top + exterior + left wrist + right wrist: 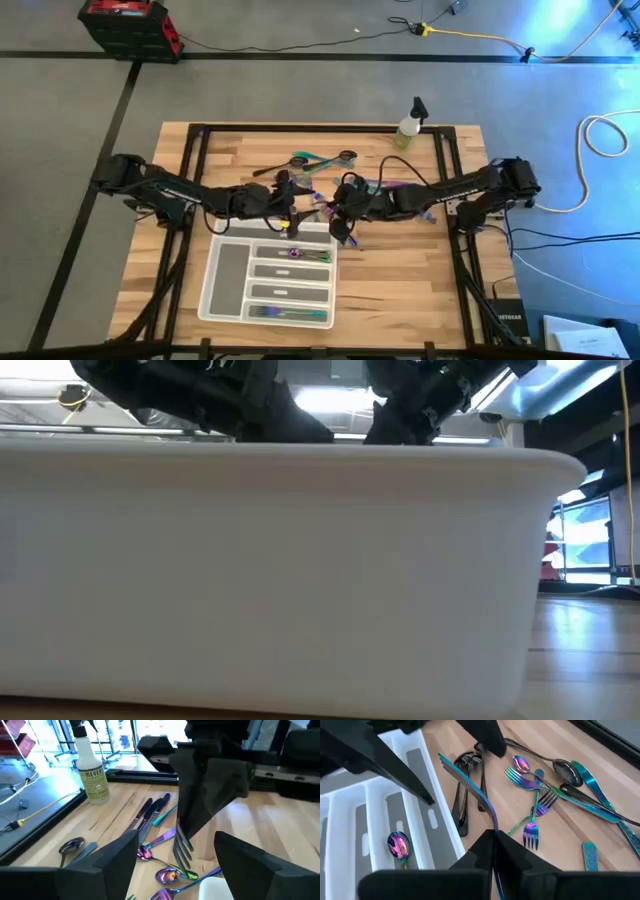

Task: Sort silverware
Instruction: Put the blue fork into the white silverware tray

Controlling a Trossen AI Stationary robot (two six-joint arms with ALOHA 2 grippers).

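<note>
R end effector [492, 851] is clenched on an iridescent fork [470, 785], pinched near mid-handle. In the R wrist view the tines hang out past the fingers, over the counter beside the tray. In the high view it sits at about 1 o'clock of the tray, just past the far rim.

L end effector [175, 865] is released, fingers spread and nothing between them. It hovers right beside the R one at about 12 to 1 o'clock of the tray, over the loose pile. L wrist view shows the R arm's fork dangling tines-down just ahead of it.

Step in hand, my read: drop the fork into its slot.

- Carry it toward 7 o'clock until the whole fork is inside the rim; don't let go while the handle still straddles the wall.
- Turn the wrist so the fork lies along the slot, not across a divider.
- Go low before opening; it's slim metal and will bounce or skate on plastic.
- One slot holds an iridescent spoon [398, 845]. Other slots hold pcs too, but can't tell the types from the high view. Match forks to forks.
- Keep the L arm parked or move it toward 9 o'clock. The two are close, so collision risk if both move.

Rest of the silverware [385, 187] is loose on the counter [400, 280] from 12 to 2 o'clock of the tray: iridescent forks and spoons, dark near-black pcs, some overlapping. Spray bottle [409, 124] stands further out at 1 o'clock, clear of the path. Low view is just tray wall, no use here.
</note>
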